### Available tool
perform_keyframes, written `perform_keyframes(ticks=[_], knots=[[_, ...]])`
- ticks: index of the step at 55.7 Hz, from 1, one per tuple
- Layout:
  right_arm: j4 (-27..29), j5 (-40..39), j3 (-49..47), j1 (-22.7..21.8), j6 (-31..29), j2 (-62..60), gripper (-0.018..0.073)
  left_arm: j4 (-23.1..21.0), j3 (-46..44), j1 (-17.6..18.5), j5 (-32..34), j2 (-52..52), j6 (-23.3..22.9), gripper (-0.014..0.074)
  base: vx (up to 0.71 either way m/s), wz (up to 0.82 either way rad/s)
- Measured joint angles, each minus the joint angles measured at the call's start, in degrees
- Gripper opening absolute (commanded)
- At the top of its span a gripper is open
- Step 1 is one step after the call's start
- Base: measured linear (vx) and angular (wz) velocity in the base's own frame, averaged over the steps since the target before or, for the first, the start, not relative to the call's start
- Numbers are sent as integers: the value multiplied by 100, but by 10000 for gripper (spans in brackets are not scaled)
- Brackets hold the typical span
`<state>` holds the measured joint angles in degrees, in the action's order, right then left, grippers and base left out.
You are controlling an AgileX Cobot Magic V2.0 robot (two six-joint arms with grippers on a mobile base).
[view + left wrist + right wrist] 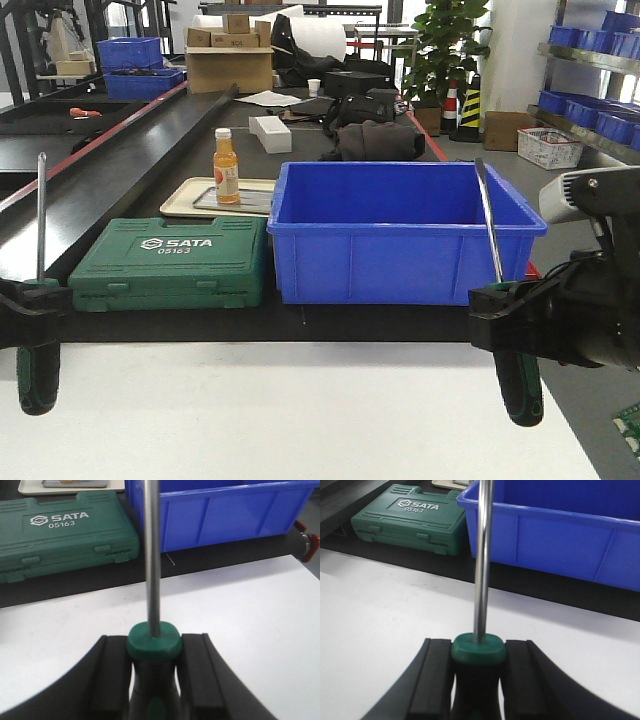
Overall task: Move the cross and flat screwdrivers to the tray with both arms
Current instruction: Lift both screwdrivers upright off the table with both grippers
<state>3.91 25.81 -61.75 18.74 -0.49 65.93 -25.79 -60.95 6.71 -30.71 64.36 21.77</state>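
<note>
With the left gripper (155,672), clamping tight on the black-and-green rubbery handle of a long screwdriver (151,555) with a thin silver steel shaft, black fingers (112,680) pressing on either side just under the green collar. Holding it upright over the white table (260,630), shaft pointing up, handle end hanging below the gripper. With the right gripper (478,675), pinching the handle of a matching right screwdriver (482,555) the same way, its shaft leaning slightly leftwards at the top in the front view. Holding both well apart from the shallow silver-grey metal tray (252,201), lying in a beige plastic tray (178,200) beyond a dark green SATA tool case (170,262) and just left of a deep blue plastic crate (400,235), and bearing a small orange bottle (227,165). Being unable to tell which tip is flat and which cross.
</note>
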Motion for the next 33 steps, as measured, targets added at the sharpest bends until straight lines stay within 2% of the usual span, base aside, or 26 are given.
perform_keyframes(ticks=[33], knots=[[-4,6,0,0,-4,0,-8,0,0,0,-31,8,0,0,0,0]])
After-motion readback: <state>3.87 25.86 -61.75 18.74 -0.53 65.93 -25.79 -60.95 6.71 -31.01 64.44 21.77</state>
